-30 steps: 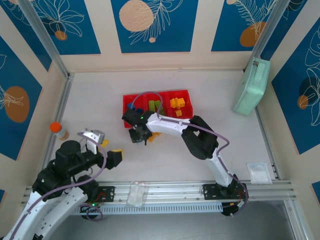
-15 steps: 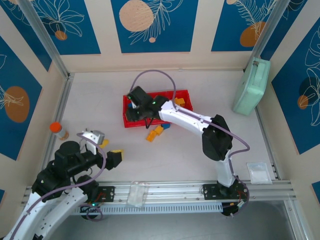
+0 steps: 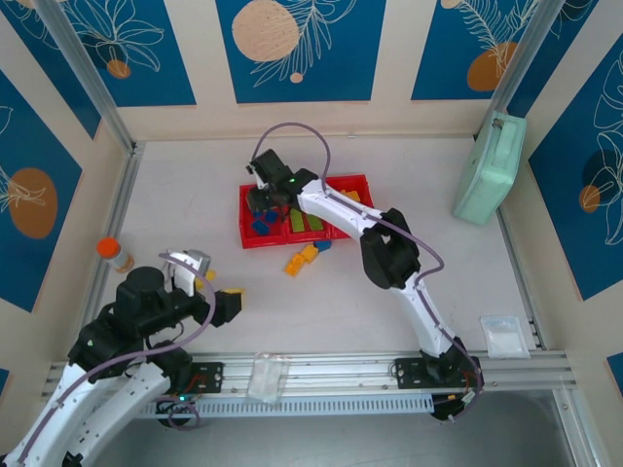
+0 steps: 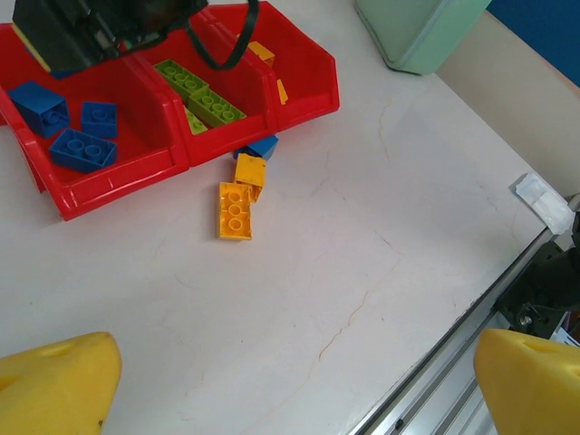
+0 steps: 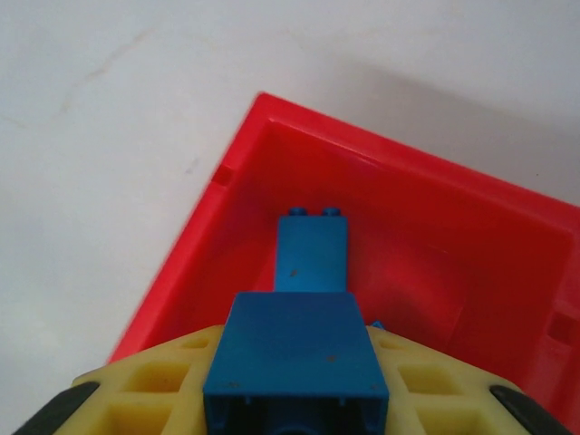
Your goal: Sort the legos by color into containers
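right fingers (image 5: 136,390) clamped a blue brick (image 5: 299,358) above the red tray's end bin (image 5: 204,240), near its corner wall, so a skewed release could have bounced it out; left fingers (image 4: 54,385) wide, empty.

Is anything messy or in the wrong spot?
Yes. Three bricks lie on the table just outside the red bins: a long yellow-orange brick, a square yellow-orange brick next to it, and a blue brick tucked against the bin wall. They look left out and are not sorted yet.

containers (image 3: 258,241): centre | loose legos (image 3: 294,264): before containers | case (image 3: 490,167): far right | bottle (image 3: 115,253): left
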Controlling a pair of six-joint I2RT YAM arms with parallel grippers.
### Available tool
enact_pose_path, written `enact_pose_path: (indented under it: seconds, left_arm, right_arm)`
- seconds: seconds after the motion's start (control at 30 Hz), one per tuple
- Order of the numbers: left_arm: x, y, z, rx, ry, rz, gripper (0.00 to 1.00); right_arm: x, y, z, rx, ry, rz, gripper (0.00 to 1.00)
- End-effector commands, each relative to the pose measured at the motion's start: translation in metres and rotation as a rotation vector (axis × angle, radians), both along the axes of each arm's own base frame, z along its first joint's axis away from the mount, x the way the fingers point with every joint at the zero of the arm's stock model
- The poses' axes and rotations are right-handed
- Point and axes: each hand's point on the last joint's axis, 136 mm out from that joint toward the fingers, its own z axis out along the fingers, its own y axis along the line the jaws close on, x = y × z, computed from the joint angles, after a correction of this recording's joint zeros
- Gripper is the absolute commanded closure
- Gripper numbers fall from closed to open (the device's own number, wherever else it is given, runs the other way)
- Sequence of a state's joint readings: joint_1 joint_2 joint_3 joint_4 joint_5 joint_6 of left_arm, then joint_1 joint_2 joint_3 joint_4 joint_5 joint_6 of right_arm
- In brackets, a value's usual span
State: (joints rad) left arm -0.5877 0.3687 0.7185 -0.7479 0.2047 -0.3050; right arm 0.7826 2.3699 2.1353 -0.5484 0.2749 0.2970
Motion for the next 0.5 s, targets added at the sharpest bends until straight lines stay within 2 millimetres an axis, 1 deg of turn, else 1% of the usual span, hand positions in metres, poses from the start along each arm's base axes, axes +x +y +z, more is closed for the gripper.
enact_pose_path:
  seconds: [0.0,0.13,0.23,0.37,0.47]
  left_arm:
    - [0.000,-0.003,0.004,0.003,-0.029,-0.027,0.01]
    - [-0.001,-0.005,0.003,0.004,-0.023,-0.034,0.01]
    - [0.000,-0.006,0.002,0.006,-0.016,-0.040,0.01]
    - [-0.001,-0.011,0.001,0.001,-0.005,-0.064,0.01]
    - [-0.002,-0.013,0.000,0.000,0.005,-0.077,0.01]
  right_arm:
    - [0.019,0.002,0.008,-0.060,-0.102,-0.010,0.78]
    - [0.031,-0.004,-0.007,-0.160,-0.129,-0.018,0.75]
    - [0.038,-0.006,-0.013,-0.203,-0.150,-0.020,0.70]
    - [0.044,-0.012,-0.016,-0.251,-0.185,-0.026,0.58]
    - [0.043,-0.014,-0.015,-0.277,-0.200,-0.008,0.46]
